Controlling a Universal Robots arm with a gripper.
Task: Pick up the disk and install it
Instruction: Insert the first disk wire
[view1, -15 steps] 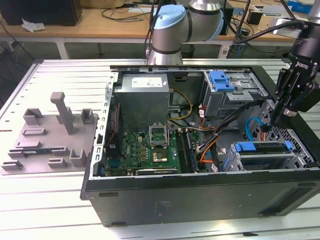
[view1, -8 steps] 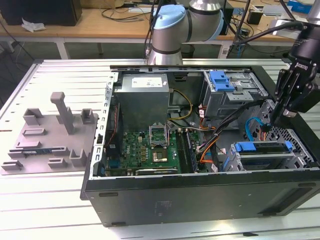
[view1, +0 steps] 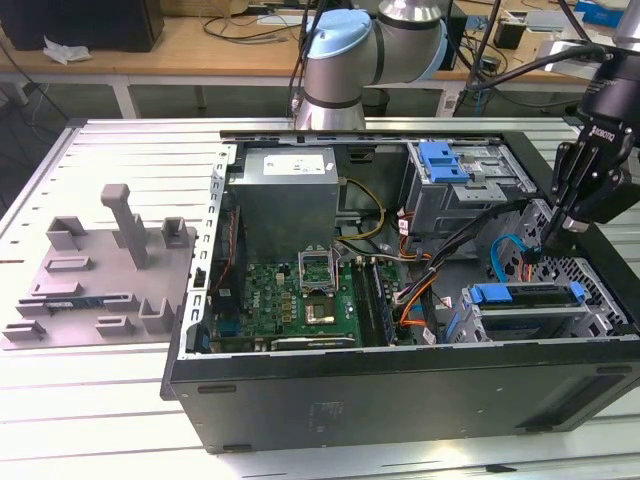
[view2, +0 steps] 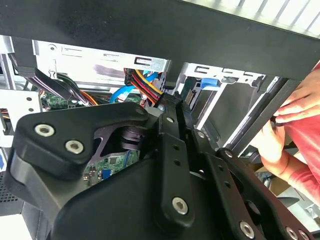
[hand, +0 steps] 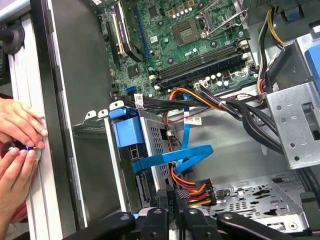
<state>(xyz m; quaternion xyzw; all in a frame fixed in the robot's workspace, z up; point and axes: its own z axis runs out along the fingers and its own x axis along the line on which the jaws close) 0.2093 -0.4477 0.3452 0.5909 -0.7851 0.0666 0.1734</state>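
Disk seated in cage inside computer case. Gripper just above case's cables, pinched narrow, unclear whether gripping anything. Person's hands at case's rim.

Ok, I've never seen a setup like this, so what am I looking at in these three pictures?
A grey-and-blue robot arm reaches into an open computer case lying on a slatted table. The exterior view is shot from off the arm; both wrist views ride on it, looking past its black hand. That hand hangs near a blue-framed disk sitting in a bay; whether it grips anything, I cannot tell. A grey fixture stands outside the case, and a person's hands rest at the case's edge.
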